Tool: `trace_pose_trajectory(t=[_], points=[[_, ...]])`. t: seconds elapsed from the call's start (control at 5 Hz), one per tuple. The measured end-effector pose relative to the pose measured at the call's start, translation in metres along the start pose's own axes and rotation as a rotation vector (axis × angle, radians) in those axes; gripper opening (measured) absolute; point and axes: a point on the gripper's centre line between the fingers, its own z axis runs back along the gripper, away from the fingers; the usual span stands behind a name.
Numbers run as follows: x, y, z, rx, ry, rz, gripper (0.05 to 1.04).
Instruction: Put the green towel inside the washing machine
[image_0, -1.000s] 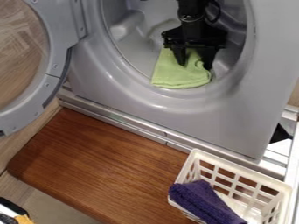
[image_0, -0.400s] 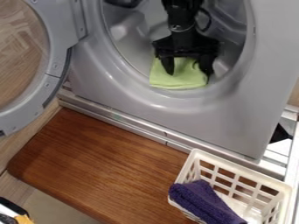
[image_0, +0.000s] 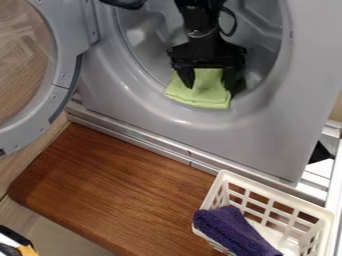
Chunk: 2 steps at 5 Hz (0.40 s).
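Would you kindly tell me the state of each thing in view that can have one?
Door: swung open.
Green towel: folded, at the lower lip of the machine's opening.
Gripper: open, at the green towel.
Basket: upright, holding the purple towel.
Purple towel: folded.

Pincer hides part of green towel. Cut off: arm, 12 o'clock; door, 10; basket, purple towel, 5.
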Motion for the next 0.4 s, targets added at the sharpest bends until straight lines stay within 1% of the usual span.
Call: trace_pose_trajectory(t=[0.2,0.4], points=[[-0.011,0.002,0.018,-0.022,-0.024,0.007,0.999],[-0.019,0.014,0.035,-0.032,-0.041,0.028,0.999]])
